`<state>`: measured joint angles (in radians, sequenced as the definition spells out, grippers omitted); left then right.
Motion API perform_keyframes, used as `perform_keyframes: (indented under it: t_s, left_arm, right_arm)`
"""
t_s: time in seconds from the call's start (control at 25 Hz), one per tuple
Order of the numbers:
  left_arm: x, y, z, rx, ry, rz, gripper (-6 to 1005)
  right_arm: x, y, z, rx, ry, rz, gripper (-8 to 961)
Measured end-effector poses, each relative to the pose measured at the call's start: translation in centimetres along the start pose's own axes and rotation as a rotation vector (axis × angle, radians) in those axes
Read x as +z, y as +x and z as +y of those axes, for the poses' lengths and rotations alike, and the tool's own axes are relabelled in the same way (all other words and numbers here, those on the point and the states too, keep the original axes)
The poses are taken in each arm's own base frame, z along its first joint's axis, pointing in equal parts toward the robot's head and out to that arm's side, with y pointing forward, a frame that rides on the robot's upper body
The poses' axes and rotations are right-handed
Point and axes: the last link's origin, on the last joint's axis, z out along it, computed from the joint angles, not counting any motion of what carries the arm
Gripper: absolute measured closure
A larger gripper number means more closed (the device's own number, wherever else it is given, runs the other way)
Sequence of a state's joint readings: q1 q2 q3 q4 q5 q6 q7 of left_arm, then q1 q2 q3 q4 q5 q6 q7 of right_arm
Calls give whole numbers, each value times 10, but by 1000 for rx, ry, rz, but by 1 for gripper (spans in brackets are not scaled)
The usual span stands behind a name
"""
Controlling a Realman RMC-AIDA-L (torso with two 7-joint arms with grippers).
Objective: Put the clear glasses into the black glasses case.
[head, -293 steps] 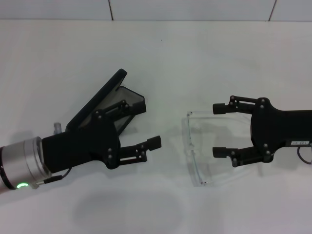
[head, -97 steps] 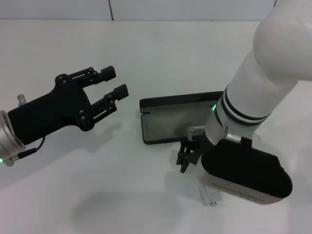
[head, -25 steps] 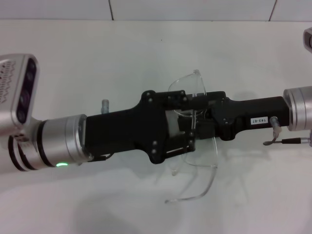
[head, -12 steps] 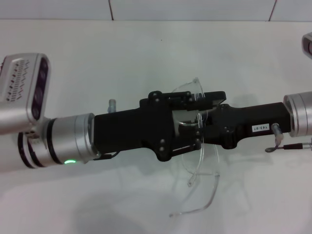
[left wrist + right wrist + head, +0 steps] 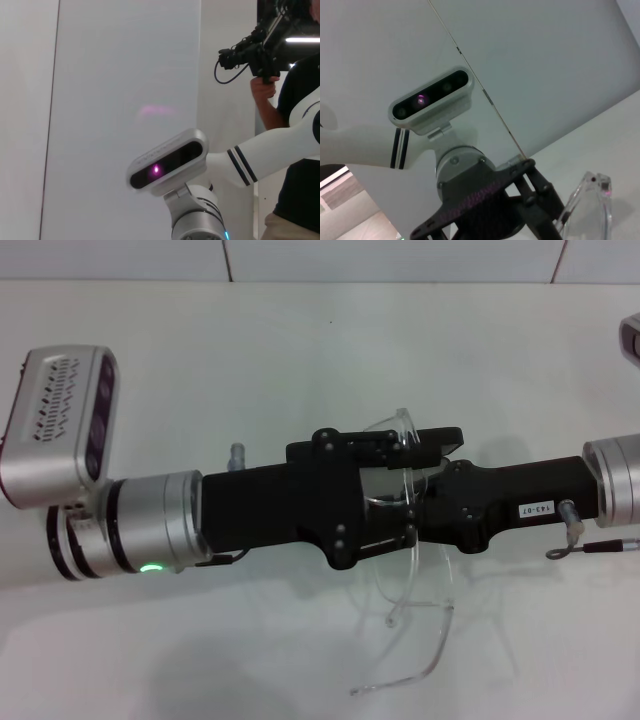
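Two black robot grippers meet tip to tip above the middle of a white table (image 5: pixel 300 360), with the clear glasses (image 5: pixel 410 540) caught between them. The left gripper (image 5: pixel 395 490) reaches in from the left and the right gripper (image 5: pixel 415 502) from the right. Their fingers overlap around the middle of the glasses; I cannot tell how far the left set is open, but the right set is nearly closed and has hold of the frame. The glasses hang tilted, one clear arm poking up above the grippers and the other curving down toward the table's near edge. A dark edge of the black glasses case (image 5: pixel 440 437) shows just behind the grippers, mostly hidden. In the right wrist view, a clear glasses tip (image 5: pixel 592 200) sits beside the left gripper's linkage.
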<state>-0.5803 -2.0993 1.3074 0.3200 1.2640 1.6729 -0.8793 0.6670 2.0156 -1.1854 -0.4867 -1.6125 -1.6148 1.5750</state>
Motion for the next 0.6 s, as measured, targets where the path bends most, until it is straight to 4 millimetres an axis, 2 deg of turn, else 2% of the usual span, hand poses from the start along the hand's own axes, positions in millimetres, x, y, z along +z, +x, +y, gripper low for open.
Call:
perform_keyframes:
  t_s: [0.36, 0.44, 0.48, 0.6]
  left_arm:
    - [-9, 4, 7, -3, -2, 50, 487]
    - [-14, 9, 12, 8, -25, 86, 486]
    - [-16, 11, 14, 12, -31, 97, 486]
    - [-28, 14, 15, 26, 11, 120, 486]
  right_arm:
    - [-8, 6, 0, -4, 22, -23, 850]
    - [-17, 5, -3, -9, 57, -70, 850]
    - [-28, 3, -5, -13, 95, -126, 850]
    - [-43, 1, -6, -24, 141, -191, 850]
